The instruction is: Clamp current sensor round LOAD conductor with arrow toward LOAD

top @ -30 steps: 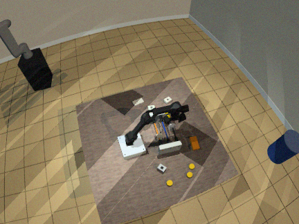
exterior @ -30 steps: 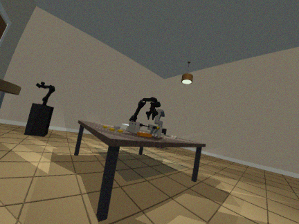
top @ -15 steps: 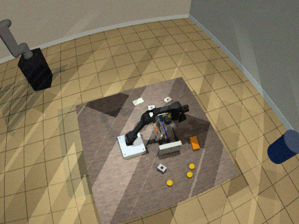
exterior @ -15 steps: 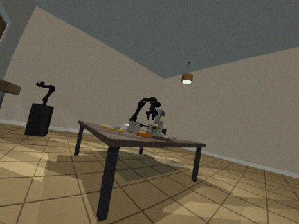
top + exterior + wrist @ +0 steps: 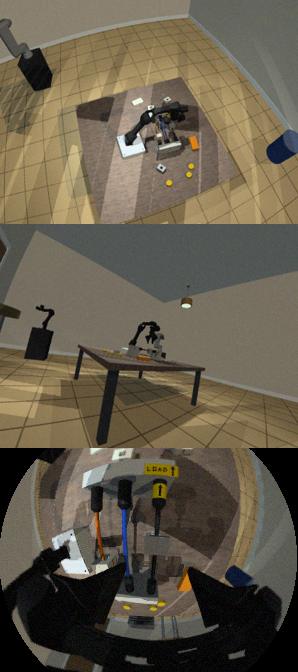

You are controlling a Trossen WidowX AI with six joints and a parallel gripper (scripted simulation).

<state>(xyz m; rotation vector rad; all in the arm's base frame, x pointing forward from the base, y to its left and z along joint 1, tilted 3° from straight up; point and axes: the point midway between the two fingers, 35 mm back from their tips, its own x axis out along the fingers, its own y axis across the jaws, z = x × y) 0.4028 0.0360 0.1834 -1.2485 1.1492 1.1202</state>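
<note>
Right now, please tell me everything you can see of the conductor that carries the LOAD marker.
The LOAD conductor is the rightmost of three parallel wires, beside a blue wire and an orange wire. It is black and looks like a thin rubber cable. A yellow collar sits at its far end, under a yellow LOAD label on the grey end block. A pale grey part, perhaps the sensor, sits against its middle. The open fingers touch nothing.
</note>
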